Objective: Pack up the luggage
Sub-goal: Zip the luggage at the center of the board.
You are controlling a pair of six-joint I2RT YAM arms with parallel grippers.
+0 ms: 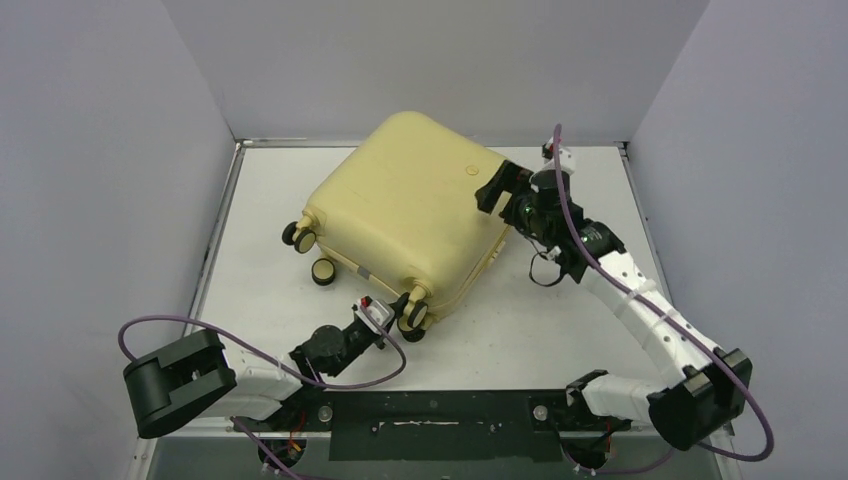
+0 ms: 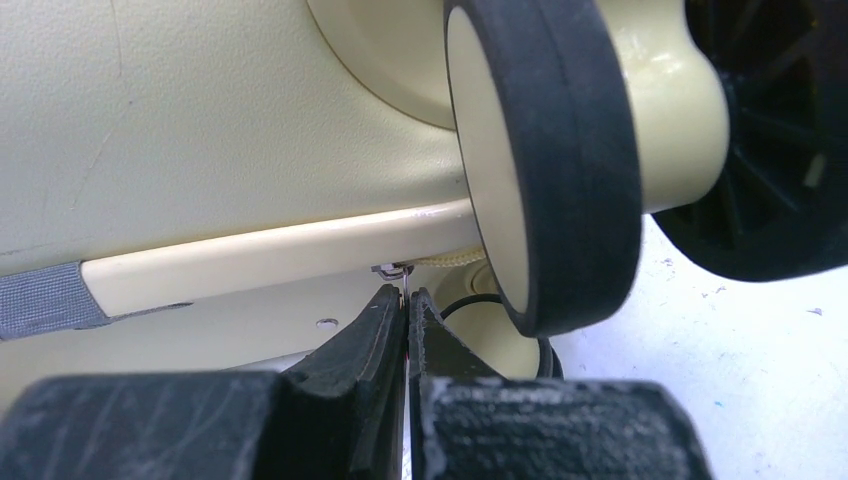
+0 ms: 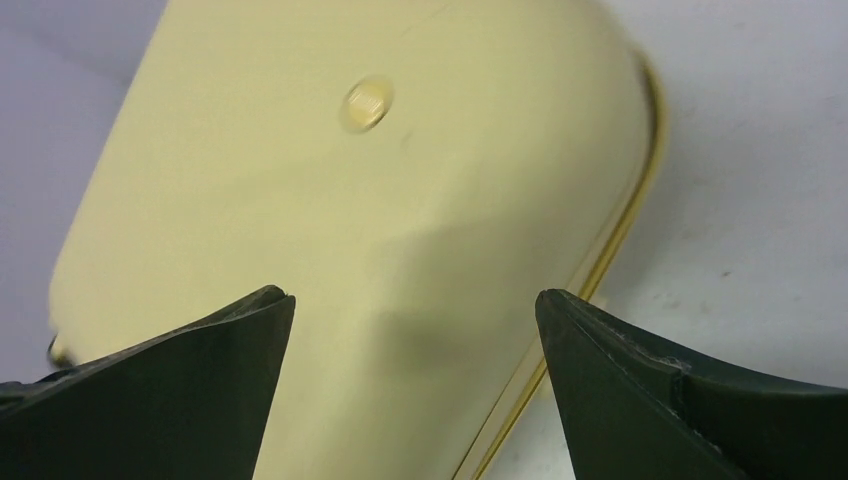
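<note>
The pale yellow luggage (image 1: pixel 400 210) lies closed and flat on the white table, wheels toward the near left. My left gripper (image 1: pixel 383 318) is at its near corner beside a black-and-cream wheel (image 1: pixel 413 316). In the left wrist view this gripper (image 2: pixel 408 296) is shut on the thin metal zipper pull (image 2: pixel 392 268) at the shell seam (image 2: pixel 270 250), next to the wheel (image 2: pixel 560 160). My right gripper (image 1: pixel 497 188) is open and empty over the luggage's far right corner. In the right wrist view it (image 3: pixel 415 300) hovers above the shell (image 3: pixel 350 200).
The white table (image 1: pixel 560 320) is fenced by grey walls on three sides. Two more wheels (image 1: pixel 300 238) stick out on the luggage's left side. Purple cables loop from both arms near the front edge (image 1: pixel 430 410).
</note>
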